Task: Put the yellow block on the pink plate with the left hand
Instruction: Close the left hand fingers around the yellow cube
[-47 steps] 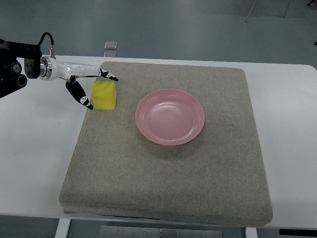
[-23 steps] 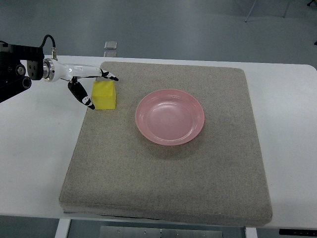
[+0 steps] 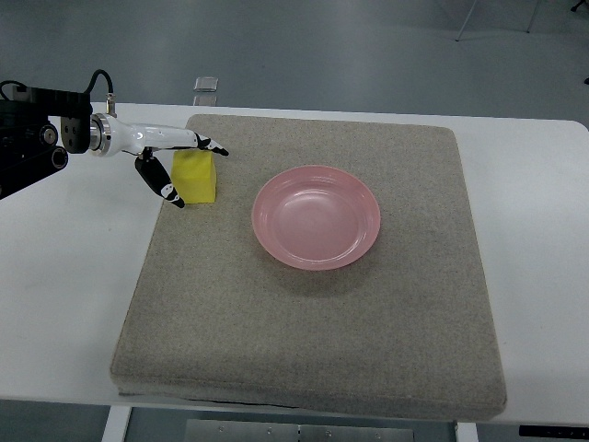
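The yellow block [image 3: 199, 182] sits on the grey mat's far left part, to the left of the pink plate [image 3: 316, 216]. My left hand [image 3: 200, 176] reaches in from the left edge and straddles the block. Its long fingers [image 3: 210, 145] lie along the block's far side and its thumb [image 3: 166, 188] hangs at the near left corner. The fingers are spread, and I see no firm grip on the block. The plate holds nothing. The right arm is out of view.
The grey mat [image 3: 313, 313] covers most of the white table [image 3: 64, 276]. A small clear object [image 3: 205, 85] rests at the table's far edge behind the mat.
My left hand has slid a little to the right, further over the yellow block. The block and the plate have stayed in place.
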Controlling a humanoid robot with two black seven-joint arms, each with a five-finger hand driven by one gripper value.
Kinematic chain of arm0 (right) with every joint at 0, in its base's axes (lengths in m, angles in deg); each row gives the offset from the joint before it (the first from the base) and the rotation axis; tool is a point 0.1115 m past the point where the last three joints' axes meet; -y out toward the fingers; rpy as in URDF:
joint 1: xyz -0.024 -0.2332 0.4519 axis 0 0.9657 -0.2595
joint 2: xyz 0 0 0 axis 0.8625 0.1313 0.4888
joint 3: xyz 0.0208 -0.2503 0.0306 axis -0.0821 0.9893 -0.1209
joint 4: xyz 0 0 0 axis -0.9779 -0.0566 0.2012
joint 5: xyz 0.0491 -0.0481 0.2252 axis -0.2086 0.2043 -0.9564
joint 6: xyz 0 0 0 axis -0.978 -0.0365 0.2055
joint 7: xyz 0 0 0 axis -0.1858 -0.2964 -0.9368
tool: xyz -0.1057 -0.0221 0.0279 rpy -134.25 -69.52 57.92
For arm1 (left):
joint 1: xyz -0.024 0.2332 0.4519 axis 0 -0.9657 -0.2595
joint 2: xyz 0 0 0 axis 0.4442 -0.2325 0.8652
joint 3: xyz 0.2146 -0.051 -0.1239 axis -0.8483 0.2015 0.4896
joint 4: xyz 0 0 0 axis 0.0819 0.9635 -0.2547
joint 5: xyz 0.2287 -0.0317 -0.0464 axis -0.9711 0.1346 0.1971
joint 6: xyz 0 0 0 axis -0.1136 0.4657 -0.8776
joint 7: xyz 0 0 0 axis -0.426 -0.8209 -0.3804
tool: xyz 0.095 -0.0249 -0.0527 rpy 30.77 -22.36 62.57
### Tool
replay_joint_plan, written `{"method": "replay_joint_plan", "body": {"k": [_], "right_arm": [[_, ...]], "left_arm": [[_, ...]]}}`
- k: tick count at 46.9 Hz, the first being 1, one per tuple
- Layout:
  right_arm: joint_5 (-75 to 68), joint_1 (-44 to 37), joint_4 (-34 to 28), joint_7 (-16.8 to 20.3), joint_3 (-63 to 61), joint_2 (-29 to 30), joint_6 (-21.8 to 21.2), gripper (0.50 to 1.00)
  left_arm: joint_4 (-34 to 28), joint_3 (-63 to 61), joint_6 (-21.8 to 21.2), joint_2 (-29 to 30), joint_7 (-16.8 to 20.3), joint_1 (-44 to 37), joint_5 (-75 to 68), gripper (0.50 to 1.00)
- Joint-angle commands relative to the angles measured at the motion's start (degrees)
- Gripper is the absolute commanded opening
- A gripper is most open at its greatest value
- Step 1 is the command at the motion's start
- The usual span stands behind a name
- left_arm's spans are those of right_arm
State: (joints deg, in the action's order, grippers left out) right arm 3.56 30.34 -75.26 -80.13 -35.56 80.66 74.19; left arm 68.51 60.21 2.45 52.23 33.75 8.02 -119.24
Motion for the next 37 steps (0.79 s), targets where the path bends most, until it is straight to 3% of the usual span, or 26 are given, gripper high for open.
{"method": "replay_joint_plan", "body": {"k": [1,13,16,30,37], "right_arm": [[0.0,0.1,0.0,0.0,0.0,0.0,-0.1,0.924],[0.0,0.0,0.0,0.0,0.0,0.0,-0.1,0.924],[0.0,0.1,0.0,0.0,0.0,0.0,0.0,0.924],[0.0,0.0,0.0,0.0,0.0,0.0,0.0,0.924],[0.0,0.0,0.0,0.0,0.0,0.0,0.0,0.924]], "left_arm": [[-0.3,-0.1,-0.6,0.0,0.0,0.0,-0.1,0.969],[-0.5,-0.1,-0.7,-0.1,0.0,0.0,-0.2,0.939],[-0.5,-0.1,-0.7,-0.1,-0.1,0.0,-0.2,0.902],[-1.0,-0.1,-1.4,-0.1,-0.1,-0.1,-0.3,0.849],[-1.0,-0.1,-1.6,-0.3,-0.1,-0.1,-0.3,0.784]]}}
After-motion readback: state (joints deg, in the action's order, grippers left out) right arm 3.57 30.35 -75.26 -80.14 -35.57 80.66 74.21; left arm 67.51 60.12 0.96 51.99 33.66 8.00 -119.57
